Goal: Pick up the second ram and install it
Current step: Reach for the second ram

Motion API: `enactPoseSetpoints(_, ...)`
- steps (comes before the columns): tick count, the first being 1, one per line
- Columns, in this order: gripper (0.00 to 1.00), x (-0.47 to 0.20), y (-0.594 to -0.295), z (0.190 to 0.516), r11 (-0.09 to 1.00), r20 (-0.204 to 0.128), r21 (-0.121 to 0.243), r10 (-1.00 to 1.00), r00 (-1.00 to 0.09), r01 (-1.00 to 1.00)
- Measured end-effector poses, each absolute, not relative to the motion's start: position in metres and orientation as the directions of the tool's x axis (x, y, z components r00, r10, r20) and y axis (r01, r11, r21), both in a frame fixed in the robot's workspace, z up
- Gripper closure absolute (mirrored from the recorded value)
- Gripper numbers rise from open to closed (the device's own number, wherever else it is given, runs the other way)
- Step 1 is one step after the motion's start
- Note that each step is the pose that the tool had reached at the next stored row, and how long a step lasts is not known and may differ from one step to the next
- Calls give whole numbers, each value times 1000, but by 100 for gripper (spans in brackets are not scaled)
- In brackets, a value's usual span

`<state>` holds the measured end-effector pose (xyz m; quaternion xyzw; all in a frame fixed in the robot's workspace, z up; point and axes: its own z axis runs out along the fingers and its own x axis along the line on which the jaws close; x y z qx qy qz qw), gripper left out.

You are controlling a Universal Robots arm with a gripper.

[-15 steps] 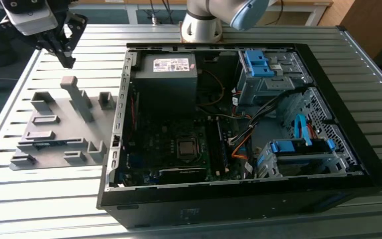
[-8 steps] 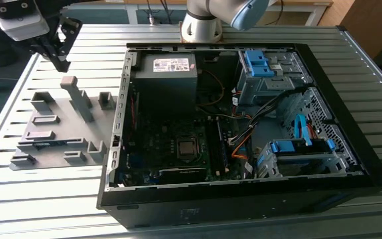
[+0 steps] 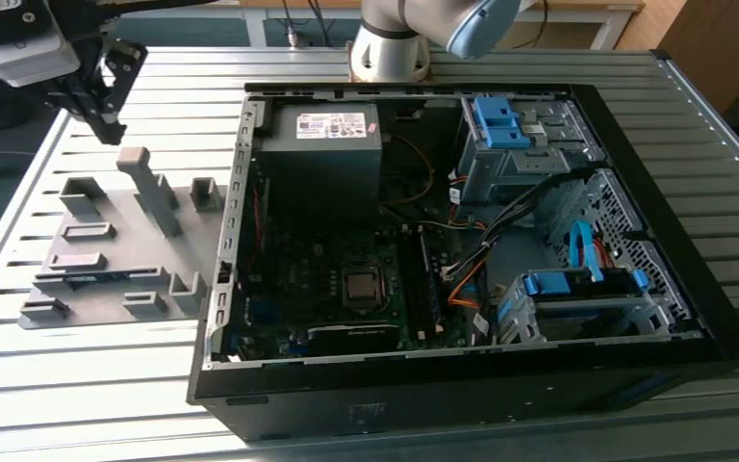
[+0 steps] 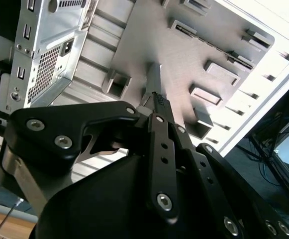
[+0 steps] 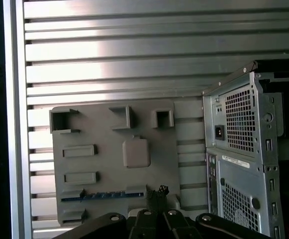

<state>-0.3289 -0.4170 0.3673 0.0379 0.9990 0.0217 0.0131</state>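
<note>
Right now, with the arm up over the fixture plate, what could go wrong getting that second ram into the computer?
1. The gripper looks shut, and the second ram stands thin on edge in the grey fixture plate; coming down like that could press on its edge.
2. The tall post stands near the ram and could be struck.
3. Loose cables inside the open case might snag the stick.

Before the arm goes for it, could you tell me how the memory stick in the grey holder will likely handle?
The memory stick stands on edge as a thin strip in the grey holder, so it is probably light and fairly stiff. Being that thin, it could tilt in a loose grip and probably wants a gentle squeeze.
</note>
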Motion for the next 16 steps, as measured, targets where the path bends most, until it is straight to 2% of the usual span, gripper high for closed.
enactPoseSetpoints(16, 89, -350, -422, 365, 996, -24, 44, 76, -997, 75)
